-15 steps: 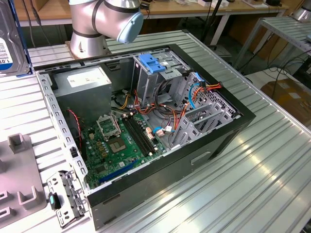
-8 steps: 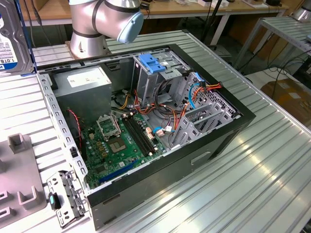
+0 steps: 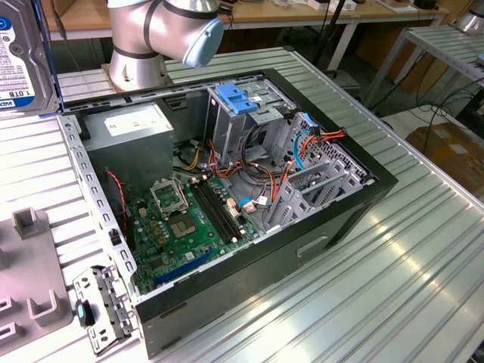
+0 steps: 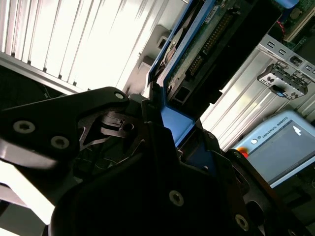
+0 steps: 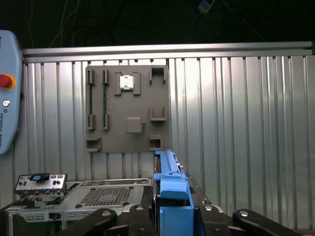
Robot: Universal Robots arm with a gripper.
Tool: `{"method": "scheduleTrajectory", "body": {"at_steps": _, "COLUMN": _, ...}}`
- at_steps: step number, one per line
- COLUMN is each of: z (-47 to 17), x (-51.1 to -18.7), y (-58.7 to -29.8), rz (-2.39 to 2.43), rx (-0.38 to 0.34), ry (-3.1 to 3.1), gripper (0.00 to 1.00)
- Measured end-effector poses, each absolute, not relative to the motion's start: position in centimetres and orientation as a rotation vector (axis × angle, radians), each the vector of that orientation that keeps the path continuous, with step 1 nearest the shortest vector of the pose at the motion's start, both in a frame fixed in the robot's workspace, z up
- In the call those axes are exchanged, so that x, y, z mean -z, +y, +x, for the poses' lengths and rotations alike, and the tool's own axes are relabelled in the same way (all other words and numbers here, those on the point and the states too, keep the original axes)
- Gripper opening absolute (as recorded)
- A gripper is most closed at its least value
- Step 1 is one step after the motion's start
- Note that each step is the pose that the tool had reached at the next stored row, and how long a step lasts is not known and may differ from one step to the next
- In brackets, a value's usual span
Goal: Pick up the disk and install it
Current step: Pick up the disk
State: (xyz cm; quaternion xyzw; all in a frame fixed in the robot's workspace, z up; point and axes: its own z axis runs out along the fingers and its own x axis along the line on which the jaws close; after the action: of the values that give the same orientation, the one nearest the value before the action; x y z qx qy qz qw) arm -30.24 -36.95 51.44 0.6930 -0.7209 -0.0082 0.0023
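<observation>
Disk [image 5: 170,194] sits clamped between the fingers of the gripper [image 5: 172,216]. In both wrist views we see the black fingers closed on its blue side rail, with the drive standing on edge between them. In the second wrist view we look along the disk's [image 4: 206,44] underside, where its circuit board and connector row show, and the gripper [image 4: 177,129] grips the blue rail at the near end.

In the exterior view the disk [image 3: 23,57] hangs at the exterior view's left edge, high up, with its white and blue label turned toward the camera. It is raised off the desk [image 3: 393,287] and well apart from the open computer case [image 3: 265,265]. The arm [image 3: 162,30] stands behind the case.

Inside the case we make out the green motherboard [image 3: 181,223], the grey power supply [image 3: 132,128] with its white sticker, and a blue bracket [image 3: 238,102] on top of the metal drive cage. Coloured cables run beside the cage.

On the desk at the exterior view's left lies a grey fixture plate [image 3: 30,280], and just beside the case's near corner lies a small metal panel [image 3: 102,306]. In the first wrist view we see the same fixture plate [image 5: 128,108] flat on the ribbed desk, with a teach pendant [image 5: 7,93] off to one side of it.
</observation>
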Motion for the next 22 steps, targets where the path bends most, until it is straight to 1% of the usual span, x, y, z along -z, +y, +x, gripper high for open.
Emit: {"method": "scheduleTrajectory", "body": {"at_steps": 22, "z": -27.1, "x": -51.4, "y": -37.0, "rz": 2.174, "rx": 0.026, "ry": -2.261, "gripper": 0.37}}
